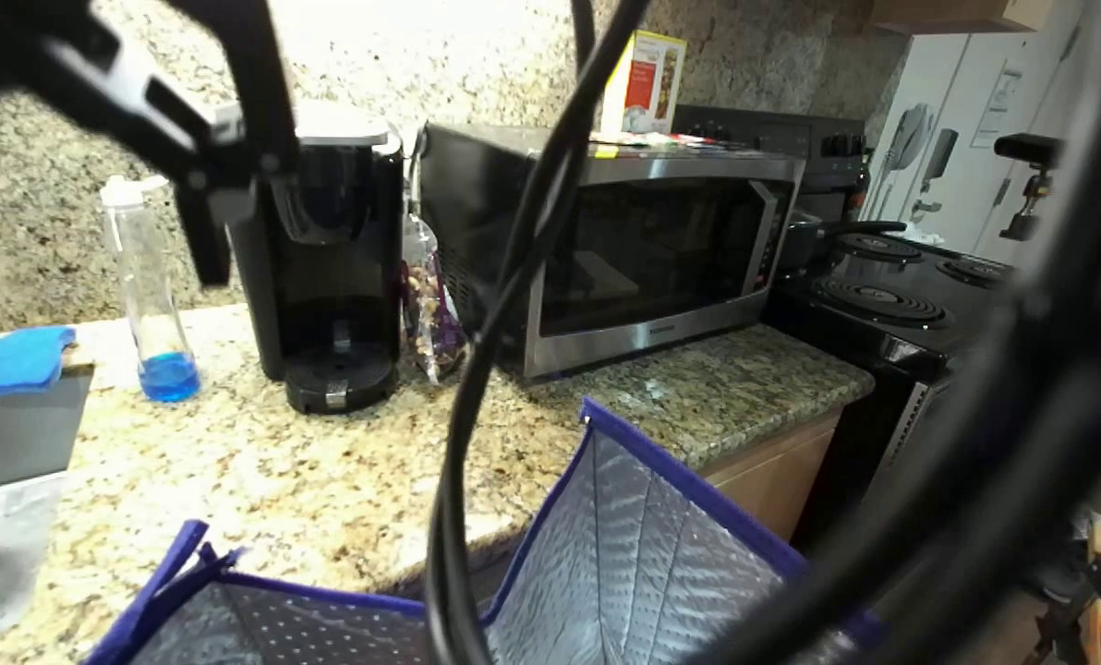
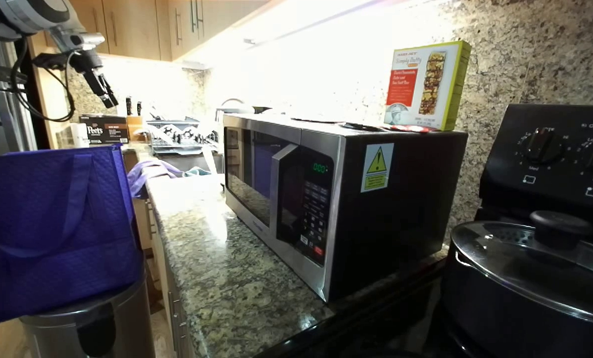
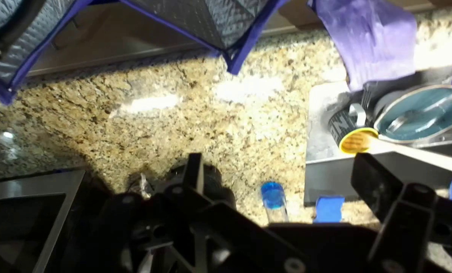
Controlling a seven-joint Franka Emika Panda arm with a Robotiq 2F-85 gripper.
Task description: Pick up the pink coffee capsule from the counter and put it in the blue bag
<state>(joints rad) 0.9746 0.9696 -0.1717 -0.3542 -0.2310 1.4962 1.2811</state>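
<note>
The pink coffee capsule does not show in any view; it is hidden or out of view. The speckled granite counter (image 1: pixel 329 480) shows in all views, also in the wrist view (image 3: pixel 195 125). The blue bag (image 1: pixel 643 545) stands open at the counter's front edge, its silvery lining showing. Its blue outside shows in an exterior view (image 2: pixel 52 223), and its trim shows at the top of the wrist view (image 3: pixel 245 45). My gripper (image 3: pixel 278 160) is open, with nothing between its fingers. It is high above the counter, near the coffee maker; it also shows in an exterior view (image 2: pixel 108 99).
A black coffee maker (image 1: pixel 329 240), a clear bottle with blue liquid (image 1: pixel 167 369) and a microwave (image 1: pixel 661 249) stand along the backsplash. A blue sponge-like block (image 3: pixel 329 209) lies by the sink, which holds a mug (image 3: pixel 343 125). Black cables (image 1: pixel 477 397) cross an exterior view. A pot (image 2: pixel 525 298) stands on the stove.
</note>
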